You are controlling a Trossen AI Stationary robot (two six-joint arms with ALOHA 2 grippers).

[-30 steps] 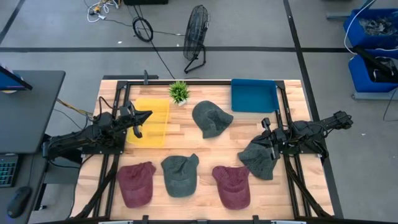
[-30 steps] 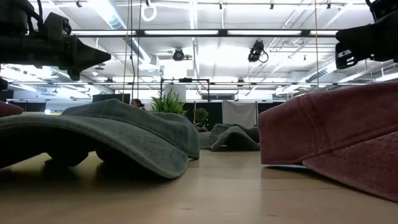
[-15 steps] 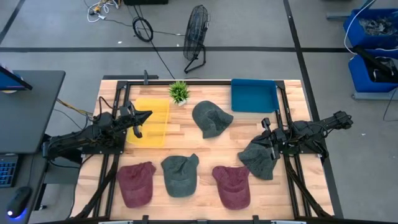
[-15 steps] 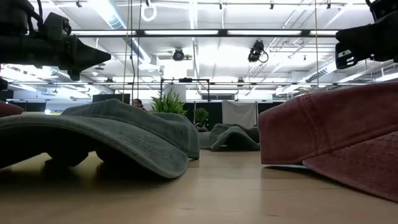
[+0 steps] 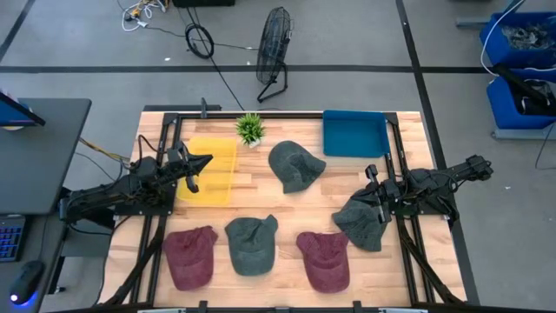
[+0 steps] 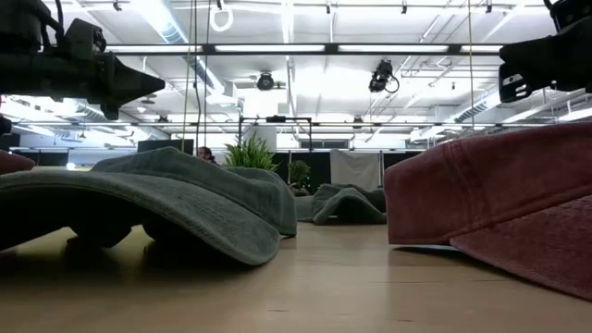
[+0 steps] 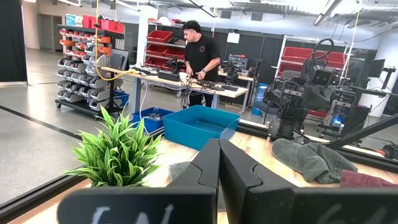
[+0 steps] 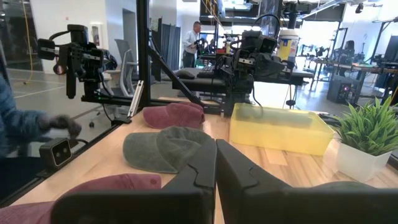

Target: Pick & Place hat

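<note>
Several caps lie crown-up on the wooden table: a grey hat [image 5: 295, 165] at the middle, a grey hat [image 5: 363, 223] at the right, a grey hat [image 5: 252, 245] near the front edge, and two maroon hats [image 5: 190, 256] [image 5: 326, 259] beside it. My left gripper [image 5: 205, 161] [image 7: 217, 157] hangs shut above the yellow tray [image 5: 208, 169]. My right gripper [image 5: 372, 196] [image 8: 216, 155] hangs shut above the right-hand grey hat. In the low view both arms stay high over the caps, the left gripper [image 6: 139, 85] well clear of the near grey hat [image 6: 166, 199].
A blue tray [image 5: 354, 133] sits at the far right corner and a small potted plant [image 5: 250, 129] at the far edge between the trays. Black frame rails run along the table's sides. A person [image 7: 199, 59] works at a bench beyond the table, and a hand [image 8: 56, 124] shows off its edge.
</note>
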